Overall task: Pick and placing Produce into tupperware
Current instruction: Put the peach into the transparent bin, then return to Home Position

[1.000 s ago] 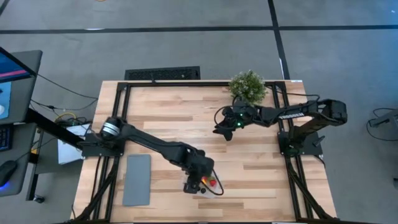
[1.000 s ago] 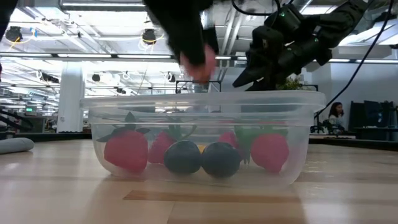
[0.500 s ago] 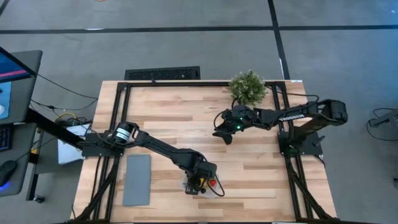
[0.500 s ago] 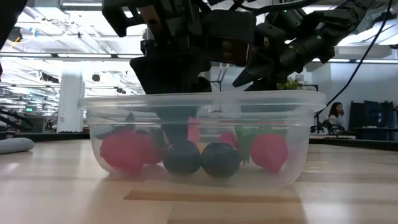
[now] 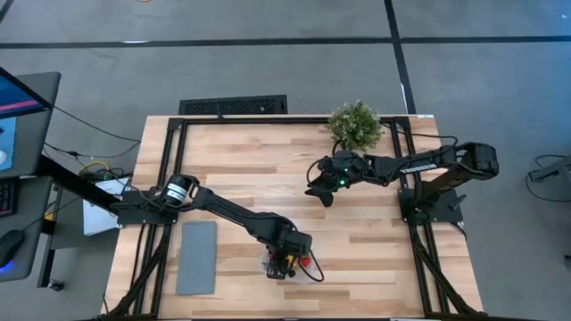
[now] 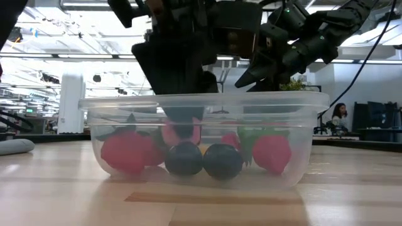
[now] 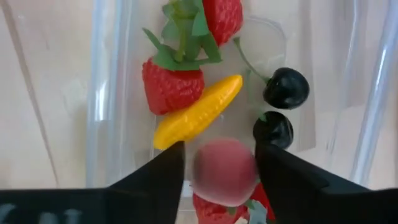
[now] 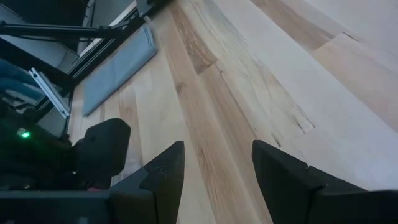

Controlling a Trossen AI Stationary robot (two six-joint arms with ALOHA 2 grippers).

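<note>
Over the clear tupperware (image 6: 204,141), your left gripper (image 7: 219,163) has spread its dark fingers since a second ago, and a blurred red piece (image 7: 225,171) sits loose between them. Beneath it lie dimpled strawberries (image 7: 172,84), a smooth yellow elongated piece (image 7: 198,112) and two glossy black berries (image 7: 285,88). Your right gripper (image 8: 216,167) hangs open above the wooden table (image 5: 232,165), well apart.

Grey concrete floor (image 5: 268,71) crossed by dark lines, bright ceiling lights (image 6: 151,36) overhead
</note>
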